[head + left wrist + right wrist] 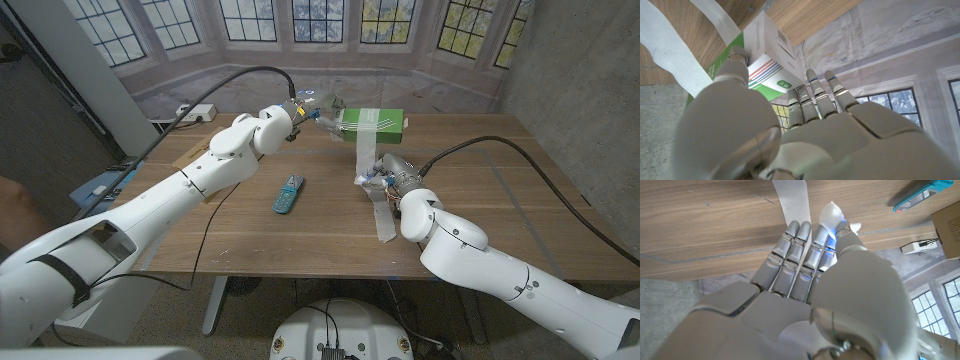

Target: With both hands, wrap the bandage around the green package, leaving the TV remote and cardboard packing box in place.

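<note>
Left hand point(300, 115) grips the green-and-white cardboard package point(375, 123) by its end, the white gauze bandage point(366, 150) draped down to the right hand point(390, 178), which pinches it.

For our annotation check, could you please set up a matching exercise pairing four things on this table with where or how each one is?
Things:
1. green package
2. TV remote
3. bandage
4. cardboard packing box

Places or states:
A. lies alone near the table's middle
B. held at one end by the left hand
C. flat at the table's left edge, beside the left arm
D. runs from the package down to the right hand

Pairs: 1-B, 2-A, 3-D, 4-C
</note>
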